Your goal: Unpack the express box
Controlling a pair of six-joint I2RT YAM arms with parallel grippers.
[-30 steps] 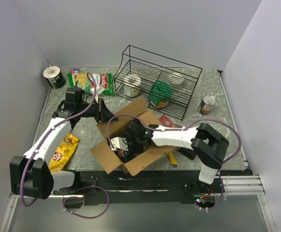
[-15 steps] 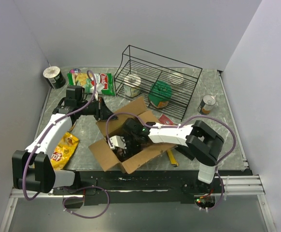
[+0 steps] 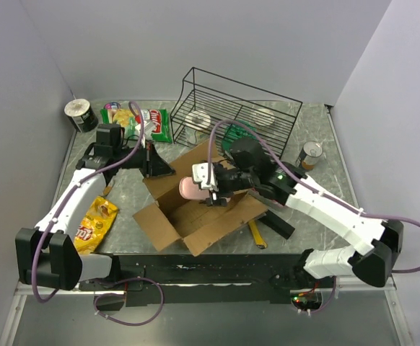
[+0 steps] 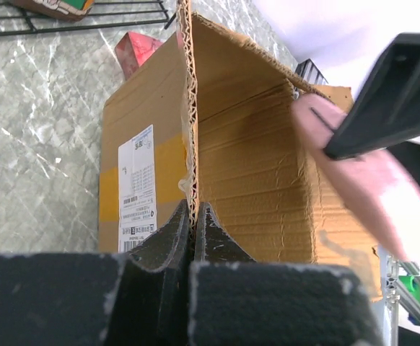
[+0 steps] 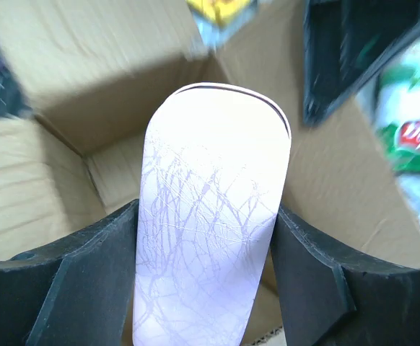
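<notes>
- Now the express box (image 3: 195, 220) sat on the worktop (image 3: 318, 119), one flap pinched in the clenched left claw (image 4: 193, 216).
- Above its open mouth, the right claw (image 3: 208, 184) grasped a pink oblong item (image 3: 188, 187) pointing left.

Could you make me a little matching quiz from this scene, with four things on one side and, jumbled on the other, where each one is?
Things:
1. express box
2. pink item
3. yellow snack bag
4. tin can

Places:
A. lying flat, left of the box
B. between the right gripper's fingers
C. flap edge pinched by the left gripper
D. past the right end of the wire basket

Pairs: 1-C, 2-B, 3-A, 4-D.
</notes>
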